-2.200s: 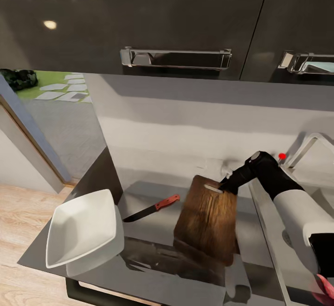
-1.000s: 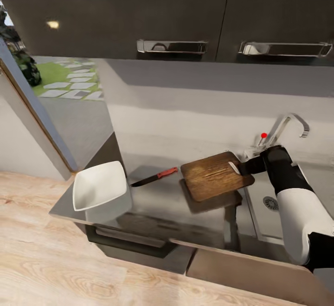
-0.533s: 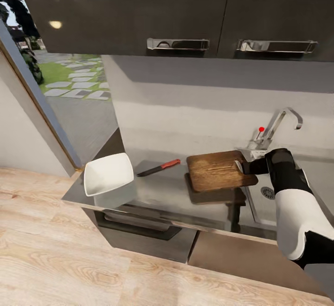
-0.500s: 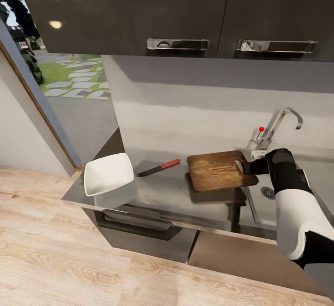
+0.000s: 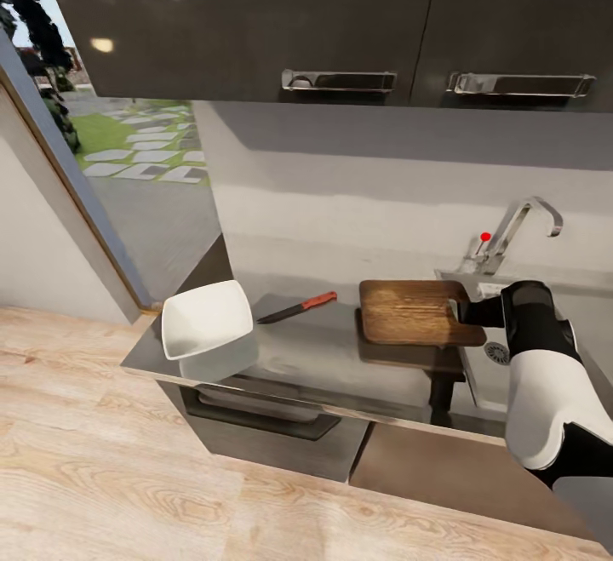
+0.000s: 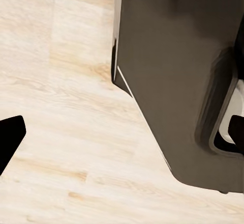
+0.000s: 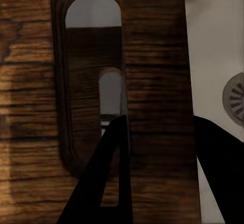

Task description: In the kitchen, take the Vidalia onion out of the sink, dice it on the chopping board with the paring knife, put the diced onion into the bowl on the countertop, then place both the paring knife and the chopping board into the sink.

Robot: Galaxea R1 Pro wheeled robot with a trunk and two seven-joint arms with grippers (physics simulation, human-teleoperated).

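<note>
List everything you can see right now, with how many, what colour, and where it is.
chopping board: one, brown wood, held lifted over the countertop beside the sink
paring knife: one, red handle and dark blade, flat on the countertop between bowl and board
bowl: one, white, near the countertop's left end
countertop: one, grey steel
sink: one, grey basin with round drain, right of the board
tap: one, chrome with red knob, behind the sink
upper cabinets: dark, metal handles
floor: light wood
right claw: one, black, shut on the board's handle end

Brown grained board [image 5: 409, 312], red-handled knife [image 5: 298, 309]
</note>
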